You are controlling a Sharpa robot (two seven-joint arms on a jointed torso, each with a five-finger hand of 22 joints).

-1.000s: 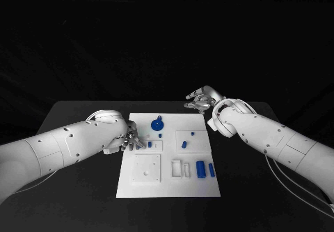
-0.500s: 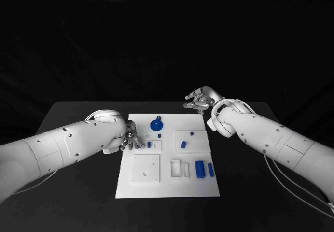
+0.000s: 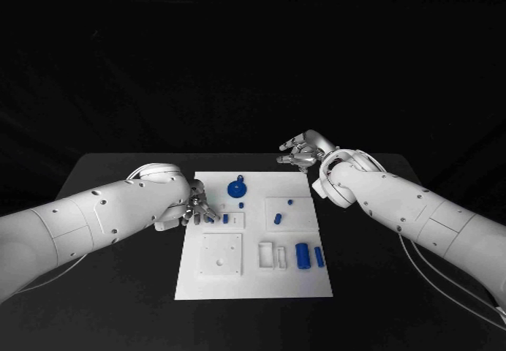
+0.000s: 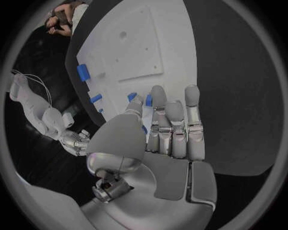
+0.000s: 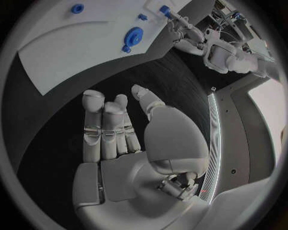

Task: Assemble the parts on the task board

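The white task board (image 3: 253, 274) lies in the middle of the black table. My left hand (image 3: 196, 210) rests at the board's left edge and pinches a small blue part (image 4: 144, 128) between thumb and fingers, next to a blue peg (image 3: 224, 217) standing in the board. The right wrist view also shows that part (image 5: 163, 8) at the left hand's fingertips. My right hand (image 3: 303, 151) hovers off the board's far right corner, fingers apart, holding nothing. A round blue disc (image 3: 238, 189) sits at the far end of the board. Two blue cylinders (image 3: 303, 255) lie at its right.
More small blue pieces (image 3: 278, 218) sit mid-board, beside a raised white square block (image 3: 222, 254) and a recessed slot (image 3: 273, 254). Black table (image 3: 116, 292) surrounds the board on all sides. My right forearm (image 3: 401, 205) crosses above the table right of the board.
Left hand has shifted very slightly at the board's edge, still on its blue part. Right hand's fingers have stayed as they were; the parts on the board have not moved.
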